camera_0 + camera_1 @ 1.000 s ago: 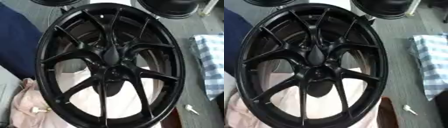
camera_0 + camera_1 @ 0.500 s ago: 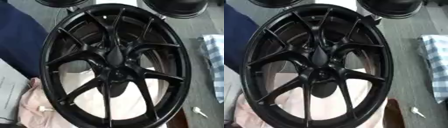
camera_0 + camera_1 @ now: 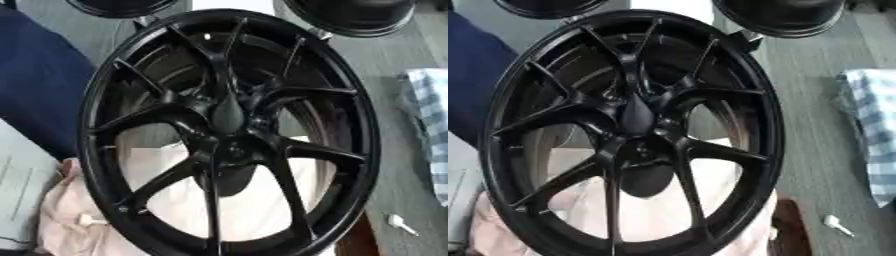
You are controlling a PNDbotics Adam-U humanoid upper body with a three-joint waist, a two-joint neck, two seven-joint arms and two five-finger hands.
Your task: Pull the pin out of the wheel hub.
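Observation:
A large black spoked wheel [image 3: 229, 135] fills most of both views, tilted, with its hub [image 3: 226, 116] at the middle. The hub is all black and I cannot make out a pin in it. A dark oval shape [image 3: 229, 179] shows through the spokes just below the hub; what it is I cannot tell. One small white pin-like piece [image 3: 400, 223] lies on the grey floor at the lower right. Another small white piece [image 3: 88, 219] rests on the pink cloth at the lower left. Neither of my hands shows in either view.
A pink cloth [image 3: 66, 220] lies under the wheel's lower part. A dark blue fabric [image 3: 35, 85] is at the left and a blue checked cloth [image 3: 877, 130] at the right. Two round black objects [image 3: 354, 15] stand at the top edge.
The whole picture has drifted a little to the right across the three moments, so the camera has moved. The wheel and the white pieces keep their places relative to each other.

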